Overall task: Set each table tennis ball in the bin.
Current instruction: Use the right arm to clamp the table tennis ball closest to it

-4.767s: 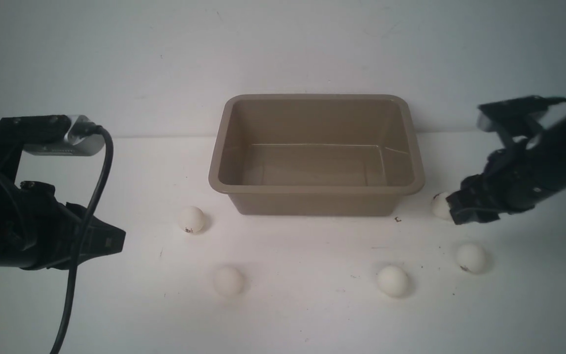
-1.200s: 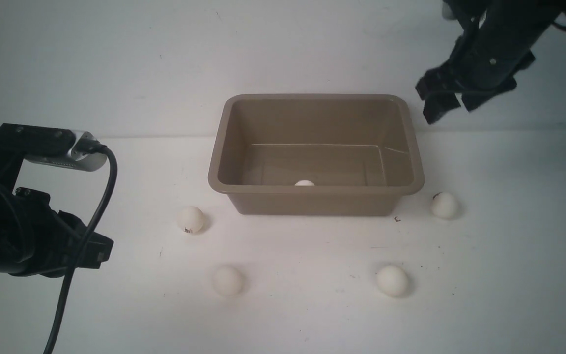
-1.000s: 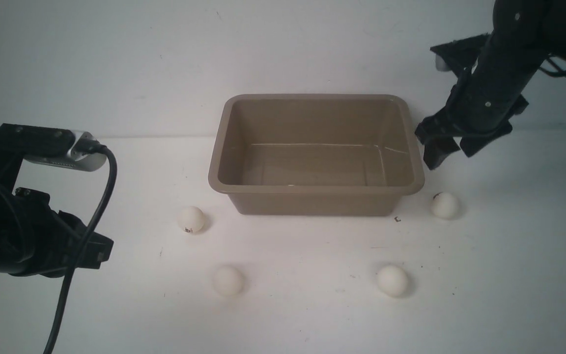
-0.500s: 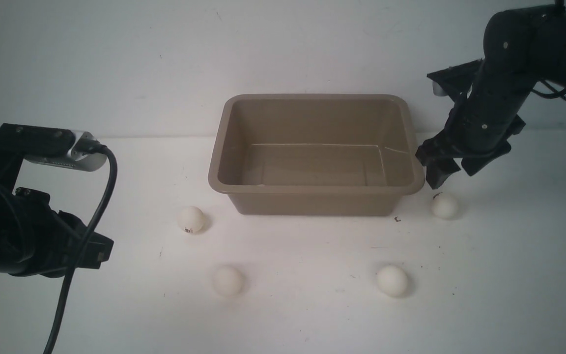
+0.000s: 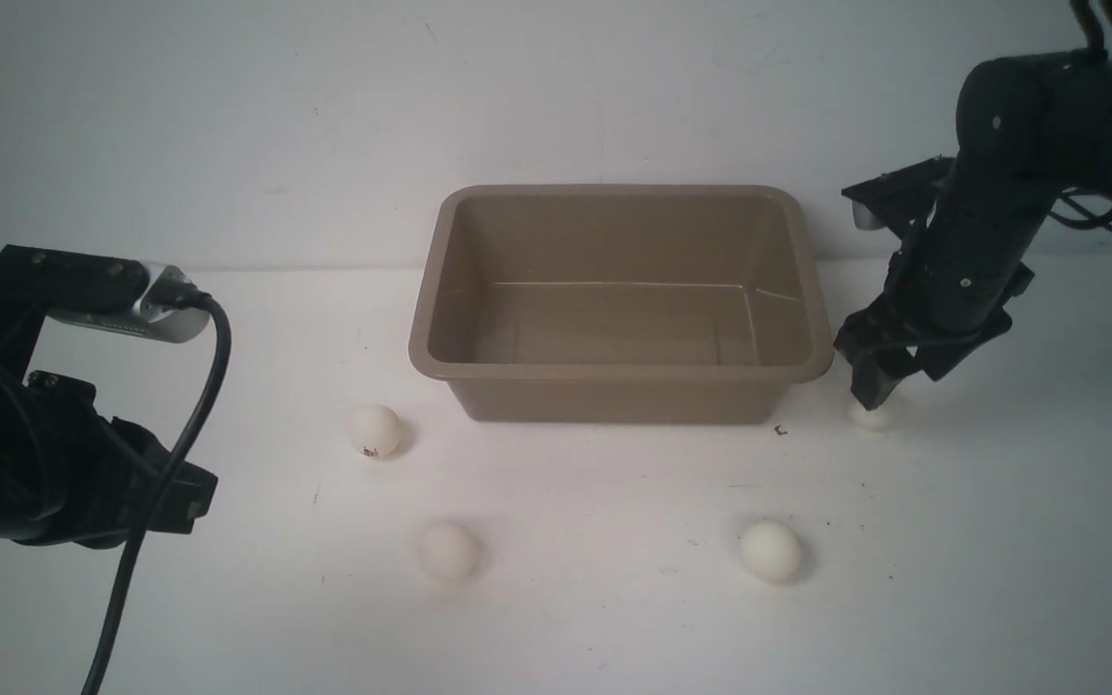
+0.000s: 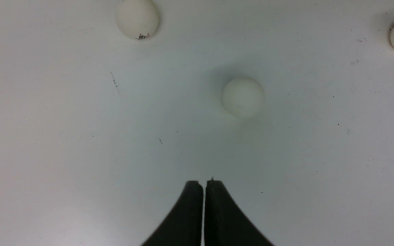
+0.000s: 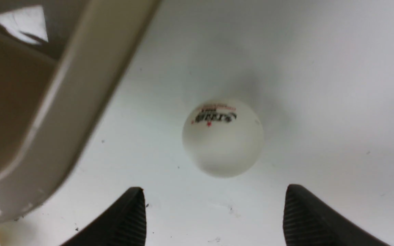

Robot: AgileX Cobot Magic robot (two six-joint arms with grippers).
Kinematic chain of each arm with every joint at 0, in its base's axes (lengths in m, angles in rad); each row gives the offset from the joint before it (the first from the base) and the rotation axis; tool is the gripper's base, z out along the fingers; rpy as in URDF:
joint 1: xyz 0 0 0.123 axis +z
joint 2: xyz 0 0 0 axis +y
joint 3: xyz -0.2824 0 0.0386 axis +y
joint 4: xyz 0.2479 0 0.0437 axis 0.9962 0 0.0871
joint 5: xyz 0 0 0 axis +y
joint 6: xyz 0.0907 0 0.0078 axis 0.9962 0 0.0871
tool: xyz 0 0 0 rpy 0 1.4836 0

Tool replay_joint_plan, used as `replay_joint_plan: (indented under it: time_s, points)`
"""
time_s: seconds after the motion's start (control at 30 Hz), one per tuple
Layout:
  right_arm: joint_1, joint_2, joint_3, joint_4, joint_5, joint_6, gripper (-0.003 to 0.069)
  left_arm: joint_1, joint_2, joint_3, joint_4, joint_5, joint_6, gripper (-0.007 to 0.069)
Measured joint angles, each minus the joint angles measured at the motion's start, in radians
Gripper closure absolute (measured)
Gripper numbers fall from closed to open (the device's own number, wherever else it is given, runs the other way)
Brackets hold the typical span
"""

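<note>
While left end effector [image 6: 204,182] hangs pinched shut, holding nothing, over bare counter [image 5: 566,627], left ball [image 5: 375,430] and front-left ball [image 5: 449,552] lie apart from it. Bin [image 5: 614,372] stands mid-counter; inside looks bare from front. Front-right ball [image 5: 770,551] lies loose, well clear. Right end effector [image 7: 214,208] spread wide, hovers over right ball [image 7: 223,137], not gripping. Step, I judge: picking this one. Next move: lower until fingers straddle ball, close gently. Bin rim just beside ball; open room on side away from bin.

The white table [image 5: 556,627] bears the bin [image 5: 614,401] and four table tennis balls [image 5: 375,430] [image 5: 449,551] [image 5: 770,551] [image 5: 871,417].
</note>
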Motion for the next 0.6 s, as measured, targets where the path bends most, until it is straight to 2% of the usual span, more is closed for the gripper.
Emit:
replay_joint_plan:
  time_s: [0.23, 0.6]
  points:
    - [-0.009, 0.000, 0.030, 0.060, -0.073, -0.056, 0.0173, 0.000, 0.000, 0.000, 0.003, 0.000, 0.000, 0.0629]
    - [-0.009, 0.009, 0.030, 0.063, -0.115, -0.075, 0.0173, 0.000, 0.000, 0.000, 0.004, 0.000, -0.001, 0.0629]
